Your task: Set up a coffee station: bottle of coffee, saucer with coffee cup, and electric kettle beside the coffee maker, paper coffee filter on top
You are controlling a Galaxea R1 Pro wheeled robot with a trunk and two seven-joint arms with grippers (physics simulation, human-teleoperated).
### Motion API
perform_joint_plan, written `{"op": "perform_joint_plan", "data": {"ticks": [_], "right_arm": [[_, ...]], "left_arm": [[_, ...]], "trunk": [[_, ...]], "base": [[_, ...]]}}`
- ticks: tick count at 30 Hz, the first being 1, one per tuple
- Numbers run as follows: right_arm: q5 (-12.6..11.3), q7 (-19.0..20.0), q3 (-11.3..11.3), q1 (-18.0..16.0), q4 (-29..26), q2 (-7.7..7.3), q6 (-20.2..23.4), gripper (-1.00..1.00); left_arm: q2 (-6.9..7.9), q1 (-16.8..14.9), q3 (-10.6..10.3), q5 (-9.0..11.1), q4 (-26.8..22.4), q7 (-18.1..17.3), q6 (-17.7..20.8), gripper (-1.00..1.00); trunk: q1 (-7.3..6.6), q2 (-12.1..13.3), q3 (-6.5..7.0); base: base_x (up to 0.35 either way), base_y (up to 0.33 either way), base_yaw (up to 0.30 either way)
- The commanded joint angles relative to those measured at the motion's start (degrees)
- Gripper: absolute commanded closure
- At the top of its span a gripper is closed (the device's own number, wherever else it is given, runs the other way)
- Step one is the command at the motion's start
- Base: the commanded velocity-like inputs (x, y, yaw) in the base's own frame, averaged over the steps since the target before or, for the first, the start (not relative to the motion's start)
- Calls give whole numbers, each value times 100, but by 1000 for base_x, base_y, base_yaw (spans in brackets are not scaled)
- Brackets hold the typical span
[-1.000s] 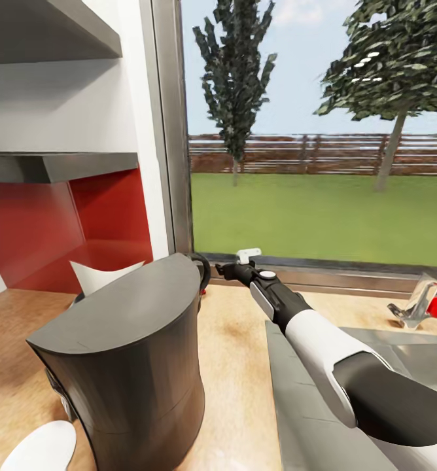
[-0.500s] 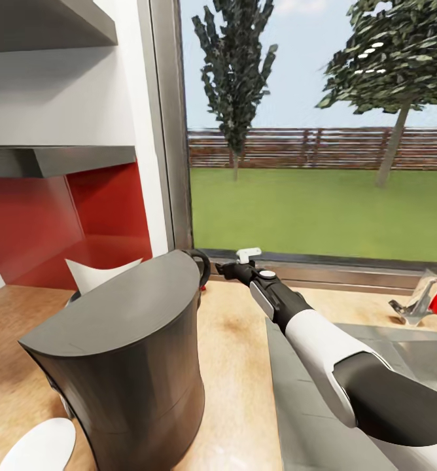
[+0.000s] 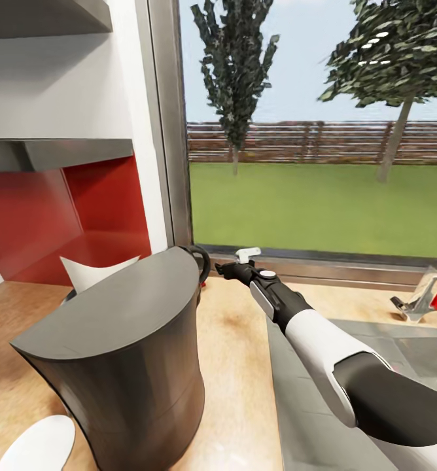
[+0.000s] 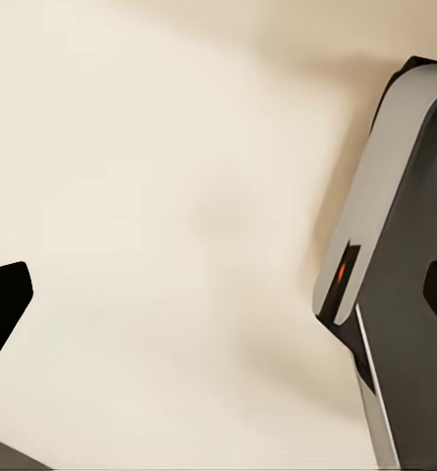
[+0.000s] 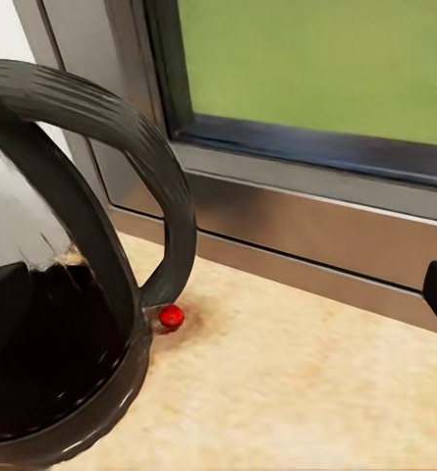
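The robot looks to be working on the kettle step: the right tool (image 3: 226, 270) is reaching out over the wooden surface (image 3: 235, 366) toward the kettle (image 5: 66, 294), which is standing at the back near the window frame (image 5: 306, 177), partly hidden in the head view behind the big dark coffee maker (image 3: 123, 356). In the right wrist view the kettle's arched handle (image 5: 144, 177) is rising just ahead of the tool, with a small red switch (image 5: 170, 316) showing at its base. The tool's fingertips are sitting at the two opposite edges of that view, so it is standing wide apart and gripping nothing, and the handle is lying between them but off toward one side.

The next move, as I judge it, is calling for the tool to be centred on the handle and pushed on until the fingers are straddling it, then closed. The kettle is already close to the coffee maker, so any shift is likely to be slight.

The left tool (image 4: 218, 299) is hanging with its tips spread and nothing between them, over a pale surface beside a grey appliance body.

A white paper filter (image 3: 94, 271) is poking up behind the coffee maker.
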Motion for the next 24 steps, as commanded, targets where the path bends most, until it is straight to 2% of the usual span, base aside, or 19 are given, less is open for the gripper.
{"op": "perform_joint_plan", "data": {"ticks": [1, 6, 12, 24], "right_arm": [[-59, -6, 30, -5, -6, -4, 23, -100], [-59, -5, 38, -5, -46, 2, 24, -100], [-59, -14, 47, -5, -290, 5, 41, -100], [-59, -14, 47, -5, -349, 6, 34, -100]], "left_arm": [[-2, 4, 43, 0, -10, -2, -2, -100], [3, 21, 43, 4, 4, 5, 8, -100], [25, 258, 43, 4, 121, 7, 61, -100], [10, 269, 43, -4, 135, 7, 54, -100]], "trunk": [[1, -7, -17], [1, -7, -63], [1, -7, -118], [1, -7, -228]], "base": [[0, 0, 0], [0, 0, 0], [0, 0, 0], [0, 0, 0]]}}
